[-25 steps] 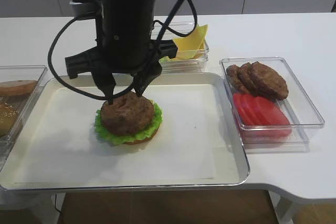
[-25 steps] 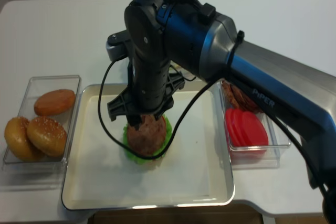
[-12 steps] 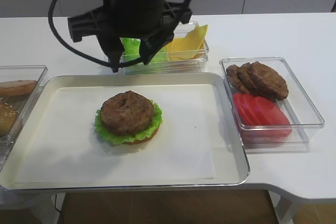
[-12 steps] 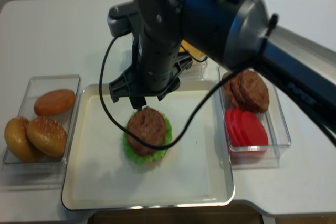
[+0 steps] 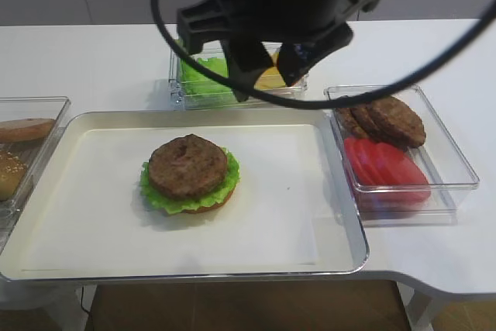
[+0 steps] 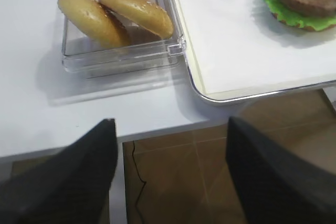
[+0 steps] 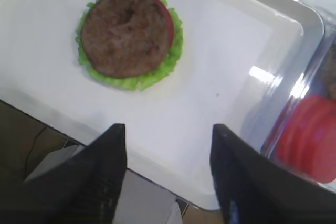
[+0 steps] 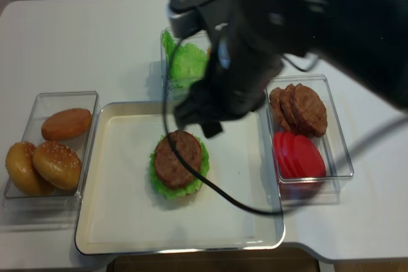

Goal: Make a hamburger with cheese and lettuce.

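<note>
A half-built hamburger sits left of centre on the white tray, its brown patty topping a red tomato slice, a frilly lettuce leaf and the bottom bun. No cheese is on it yet. The right gripper hangs above and to the right of the stack with its two dark fingers spread wide and nothing between them; the stack lies ahead of it and to the left in the wrist view. The cheese rests in a clear box beyond the tray's far edge, next to spare green leaves, largely hidden behind the arm in the front view. Judged from here, the next pick is a yellow slice, and the right arm is the nearer one, its bulk already over that back box. The left gripper is also open and empty, off the tray's left corner near the box of buns, well away from the cheese
</note>
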